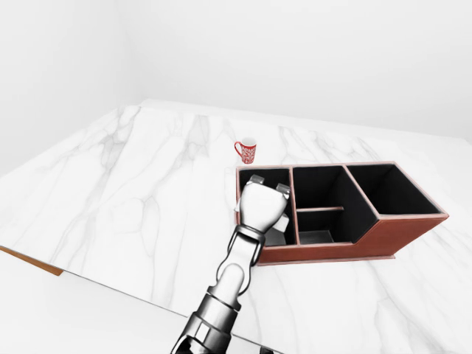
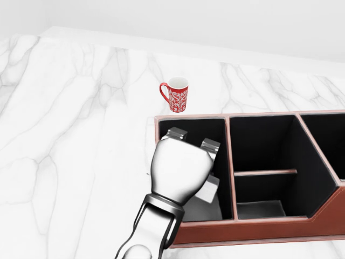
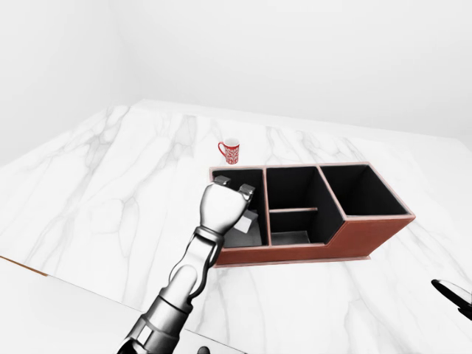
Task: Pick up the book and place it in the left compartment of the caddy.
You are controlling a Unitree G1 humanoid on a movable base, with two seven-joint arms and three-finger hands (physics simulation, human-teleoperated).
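Observation:
The reddish-brown caddy [image 2: 259, 229] with black compartments lies on the marble table. My left hand [image 2: 191, 139] hovers over its left compartment with its back to the camera. Two fingertips [image 2: 175, 133] stick out straight beyond the palm, so the hand looks open. A pale grey book [image 2: 209, 193] lies tilted inside the left compartment, just under and to the right of the hand; it also shows in the right-eye view [image 3: 242, 225]. The palm hides any contact between them. A dark sliver of my right arm [image 3: 453, 295] shows at the right edge of the right-eye view.
A red-and-white patterned mug [image 2: 177, 96] stands on the table [image 2: 64, 135] just above the caddy's left end. The caddy's middle compartments [image 2: 264, 156] and right compartment [image 1: 394, 190] show black walls. The table's near-left edge [image 1: 33, 262] shows at lower left.

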